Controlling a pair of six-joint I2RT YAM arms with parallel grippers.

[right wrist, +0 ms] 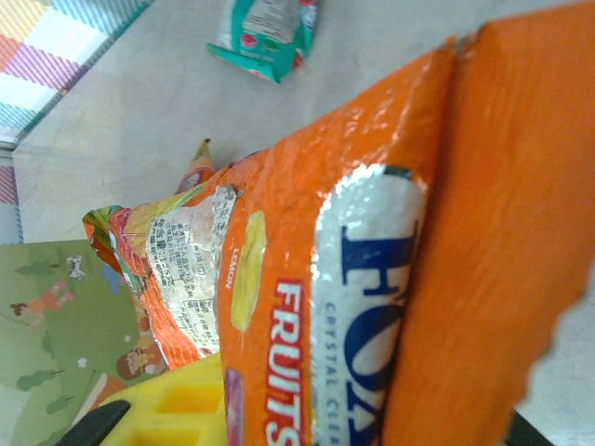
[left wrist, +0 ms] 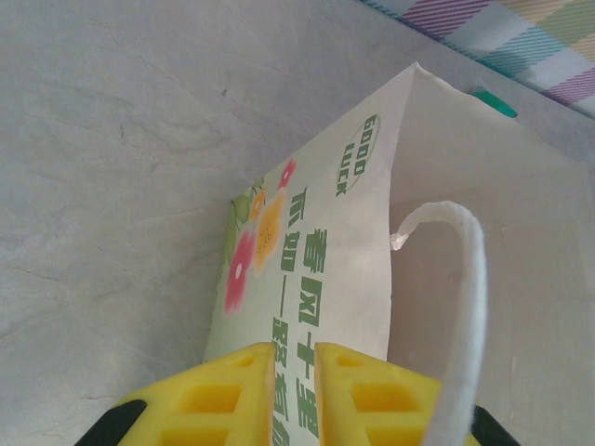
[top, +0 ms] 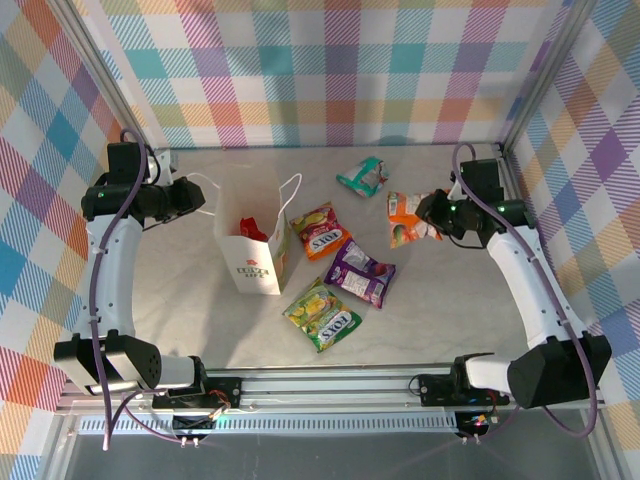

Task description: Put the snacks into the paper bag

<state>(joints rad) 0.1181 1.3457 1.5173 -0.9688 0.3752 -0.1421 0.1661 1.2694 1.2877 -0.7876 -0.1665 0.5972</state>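
The white paper bag (top: 256, 262) stands upright and open left of centre, with a red packet (top: 253, 229) inside. My left gripper (top: 196, 197) is slightly open beside the bag's left wall (left wrist: 316, 279); the yellow fingers (left wrist: 232, 395) are empty, with the printed paper beyond them. My right gripper (top: 432, 209) is shut on an orange FOX'S packet (top: 407, 222) (right wrist: 372, 279), which hides most of its jaws. On the table lie a teal packet (top: 362, 176) (right wrist: 265, 28), a second orange packet (top: 320, 231), a purple packet (top: 360, 272) and a green-yellow packet (top: 322, 314).
A white cord handle (left wrist: 469, 279) loops up beside my left fingers. Plaid walls enclose the table (top: 450, 300) at the back and both sides. A metal rail (top: 330, 385) runs along the near edge between the arm bases.
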